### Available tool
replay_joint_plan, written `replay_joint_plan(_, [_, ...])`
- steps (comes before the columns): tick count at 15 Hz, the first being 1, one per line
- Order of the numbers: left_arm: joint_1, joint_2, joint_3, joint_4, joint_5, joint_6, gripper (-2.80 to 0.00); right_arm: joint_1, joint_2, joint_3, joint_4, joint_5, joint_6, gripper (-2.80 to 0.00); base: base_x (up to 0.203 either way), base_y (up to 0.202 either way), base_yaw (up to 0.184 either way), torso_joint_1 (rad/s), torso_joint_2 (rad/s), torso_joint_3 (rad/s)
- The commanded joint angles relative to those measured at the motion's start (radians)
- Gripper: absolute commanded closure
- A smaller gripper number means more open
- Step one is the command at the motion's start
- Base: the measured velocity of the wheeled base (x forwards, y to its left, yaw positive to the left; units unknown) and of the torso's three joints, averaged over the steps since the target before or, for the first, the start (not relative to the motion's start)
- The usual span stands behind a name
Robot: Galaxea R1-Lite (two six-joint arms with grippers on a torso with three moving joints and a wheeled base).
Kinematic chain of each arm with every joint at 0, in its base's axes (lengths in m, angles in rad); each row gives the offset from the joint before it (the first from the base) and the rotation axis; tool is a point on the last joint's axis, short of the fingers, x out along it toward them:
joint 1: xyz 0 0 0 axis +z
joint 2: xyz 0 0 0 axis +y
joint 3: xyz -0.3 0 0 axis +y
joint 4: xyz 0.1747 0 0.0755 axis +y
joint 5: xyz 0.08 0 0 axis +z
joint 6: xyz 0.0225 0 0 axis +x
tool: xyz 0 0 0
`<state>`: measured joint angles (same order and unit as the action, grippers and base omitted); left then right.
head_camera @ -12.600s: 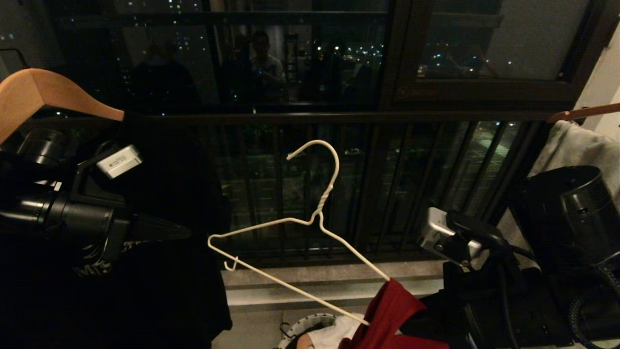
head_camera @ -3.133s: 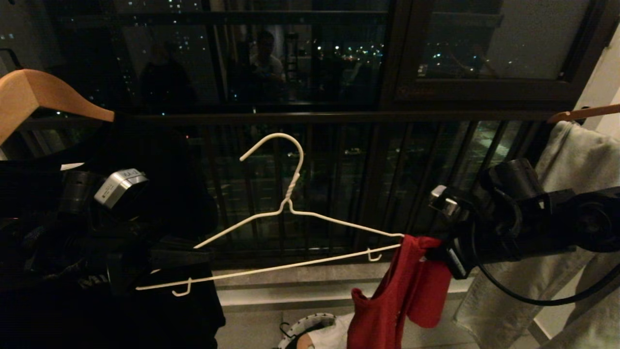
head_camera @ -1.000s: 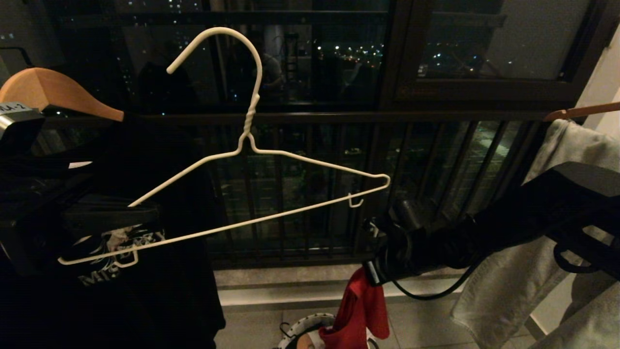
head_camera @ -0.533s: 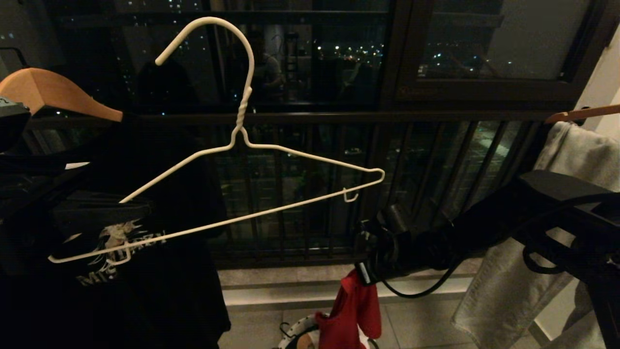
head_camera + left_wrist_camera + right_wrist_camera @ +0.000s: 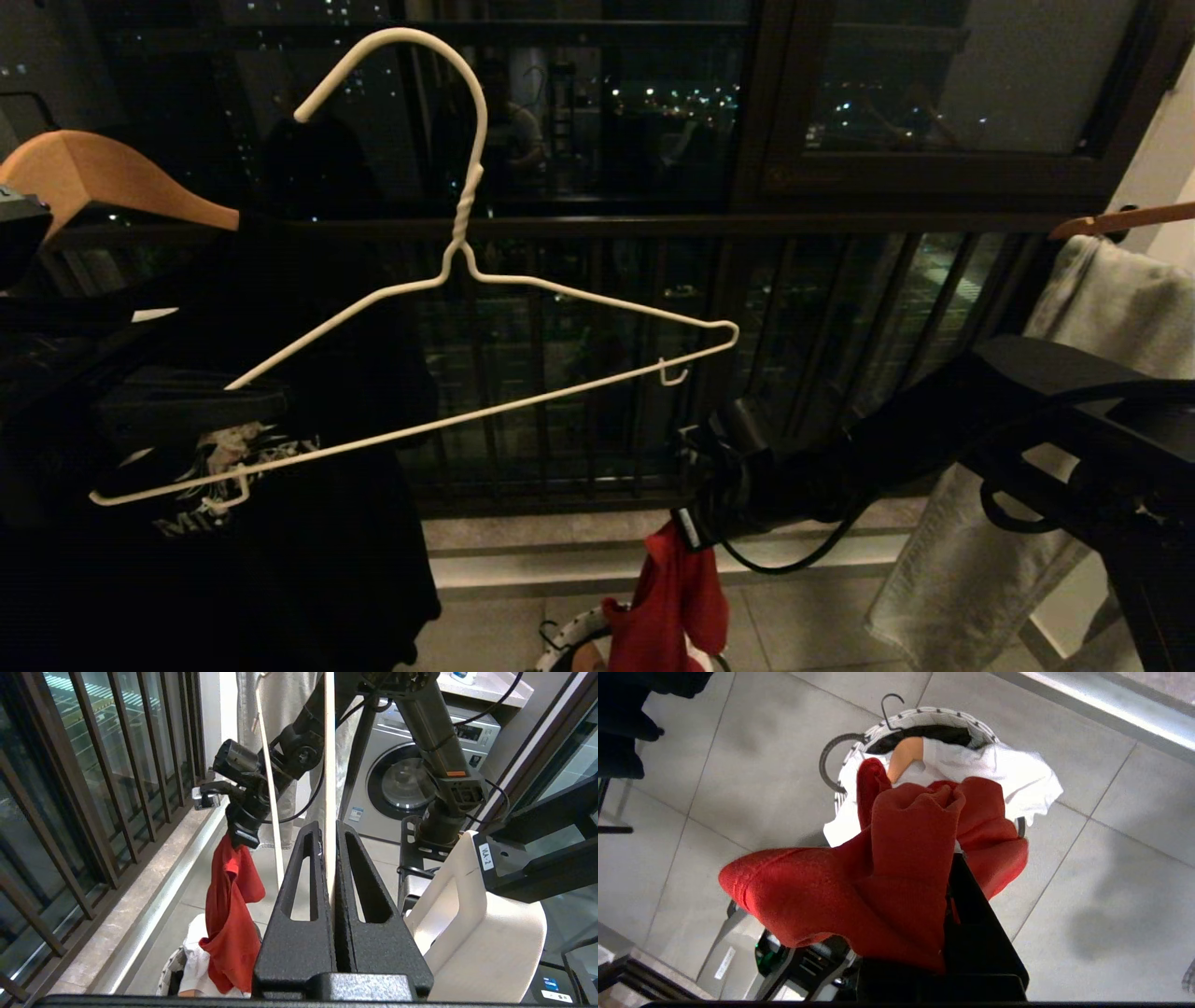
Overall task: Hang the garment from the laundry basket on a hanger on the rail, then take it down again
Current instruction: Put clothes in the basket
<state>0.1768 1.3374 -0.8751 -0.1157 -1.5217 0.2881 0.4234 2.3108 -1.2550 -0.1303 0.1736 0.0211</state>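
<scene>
The left tool (image 5: pixel 334 868) is pinching the hanger (image 5: pixel 485 280), its two black, rough-grained slotted fingers (image 5: pixel 299 891) pressed tight on the thin white wire near one end. The hanger is being held up tilted before the dark window, its curved hook uppermost, its twisted neck below, a small notch hook showing near each end.

The right tool (image 5: pixel 686 527) is reaching in low from the right, pointing down, clamped on a bunched fold of the shirt (image 5: pixel 677 597). The red cloth (soft knit, deeply creased) is hanging in a limp bundle from the tool, its lower end draping over the basket (image 5: pixel 924 716) on the pale tiled floor. The shirt is apart from the hanger.

The basket is round with a white woven rim and a black loop handle; a crumpled white cloth (image 5: pixel 1008 779) is spilling over its edge. A thick wooden hanger (image 5: pixel 103 177) carrying a black printed shirt (image 5: pixel 308 523) is hanging on the left.
</scene>
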Motion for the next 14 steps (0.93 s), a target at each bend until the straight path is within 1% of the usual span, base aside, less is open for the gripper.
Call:
replay_joint_plan(1, [0.001,0.0,-0.001,-0.001,-0.008,0.002,0.0,0.006,0.004,-0.019,0.008,-0.002,0.0,0.0,0.0,0.0,0.0,0.0,0.0,0.0])
replay_joint_plan(2, [0.004,0.0,-0.002,-0.001,-0.008,0.0,0.0,0.009,0.004,-0.025,0.017,-0.005,0.0,-2.8,0.0,0.0,0.0,0.0,0.0,0.0])
replay_joint_plan(7, [0.009,0.0,-0.007,-0.001,-0.008,0.0,0.0,0.011,0.001,-0.026,0.038,-0.017,0.002,-2.8,0.0,0.0,0.0,0.0,0.0,0.0])
replay_joint_plan(9, [0.009,0.0,-0.007,-0.001,-0.008,0.0,0.0,0.011,-0.003,-0.024,0.041,-0.04,0.002,-2.8,0.0,0.0,0.0,0.0,0.0,0.0])
replay_joint_plan(11, [0.009,-0.001,-0.007,-0.001,-0.008,0.0,0.0,0.011,-0.033,-0.018,0.08,-0.053,0.005,-2.8,0.0,0.0,0.0,0.0,0.0,0.0])
replay_joint_plan(14, [0.016,-0.001,-0.008,-0.001,-0.008,0.0,0.0,0.011,-0.125,0.057,0.111,-0.055,0.006,-2.8,0.0,0.0,0.0,0.0,0.0,0.0])
